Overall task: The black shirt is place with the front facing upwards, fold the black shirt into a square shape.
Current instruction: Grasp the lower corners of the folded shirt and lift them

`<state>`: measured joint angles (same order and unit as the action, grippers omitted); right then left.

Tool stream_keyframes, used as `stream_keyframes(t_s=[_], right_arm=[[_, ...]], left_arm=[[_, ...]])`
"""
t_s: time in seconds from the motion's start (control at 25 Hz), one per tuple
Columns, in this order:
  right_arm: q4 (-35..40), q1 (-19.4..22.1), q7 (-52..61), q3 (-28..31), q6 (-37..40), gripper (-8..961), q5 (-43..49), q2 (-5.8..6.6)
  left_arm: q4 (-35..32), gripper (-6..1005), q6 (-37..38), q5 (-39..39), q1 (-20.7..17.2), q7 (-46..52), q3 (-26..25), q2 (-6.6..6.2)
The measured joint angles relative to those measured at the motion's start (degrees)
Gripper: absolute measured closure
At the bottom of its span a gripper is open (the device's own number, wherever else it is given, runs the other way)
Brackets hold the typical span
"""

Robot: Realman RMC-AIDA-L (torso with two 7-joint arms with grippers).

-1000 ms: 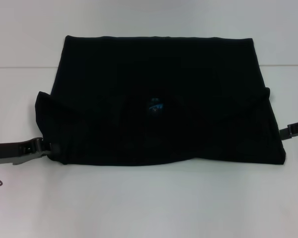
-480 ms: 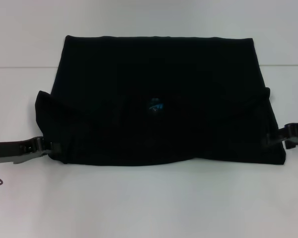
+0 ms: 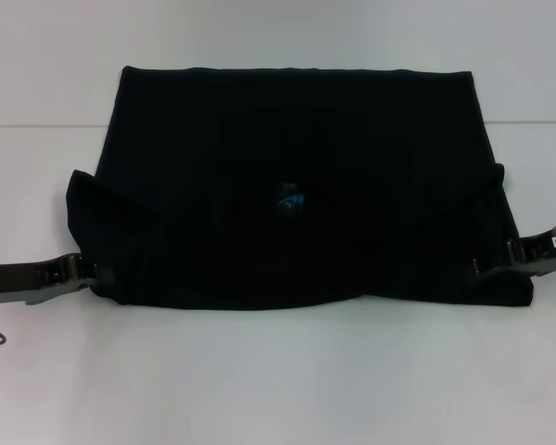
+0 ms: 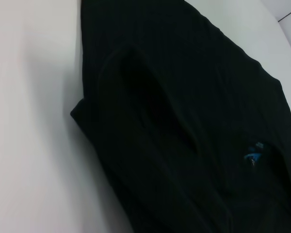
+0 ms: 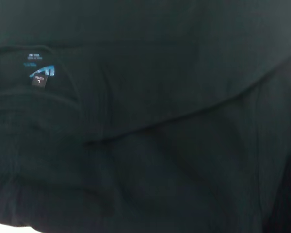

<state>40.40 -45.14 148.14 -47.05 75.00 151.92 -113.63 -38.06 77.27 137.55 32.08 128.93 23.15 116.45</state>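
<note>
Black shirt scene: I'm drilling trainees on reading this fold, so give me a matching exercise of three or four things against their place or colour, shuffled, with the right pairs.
Things:
1. black shirt
2. neck label
3. left gripper
4. right gripper
5. table

Places or colours:
A. at the shirt's near right corner
B. white, bare in front of the shirt
C. blue, near the middle of the cloth
D. at the shirt's near left corner
E. spread flat, partly folded

Pairs: 1-E, 2-C, 3-D, 4-A, 5-B
</note>
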Motion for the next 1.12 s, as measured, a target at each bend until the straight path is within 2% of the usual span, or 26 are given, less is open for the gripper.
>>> stream_keyframes(t_s=[0.08,0.32,0.76,0.96,1.12], right_arm=[[0.28,0.10,0.00,-0.20,-0.07,243,0.00,-0.01],[0.37,0.17,0.02,-0.24,-0.26,446,0.02,-0.01],[0.37,-0.03,-0.04,-0.24,-0.14,679,0.04,0.17],[0.56,-0.04,-0.55,-1.44,0.57,906,0.04,0.31],[1.94,0.10,-3.89,-2.40,3.90,909,0.06,0.48]], left_arm=[[0.00,972,0.00,-0.04,0.00,0.00,-0.11,0.00],[0.00,973,-0.05,-0.07,0.00,0.00,-0.22,-0.01],[0.00,972,0.38,0.23,0.55,0.00,-0.04,-0.26],[0.00,972,1.87,0.36,0.63,0.18,-0.10,-0.39],[-0.01,972,5.47,1.81,0.78,0.47,-0.22,-0.68]])
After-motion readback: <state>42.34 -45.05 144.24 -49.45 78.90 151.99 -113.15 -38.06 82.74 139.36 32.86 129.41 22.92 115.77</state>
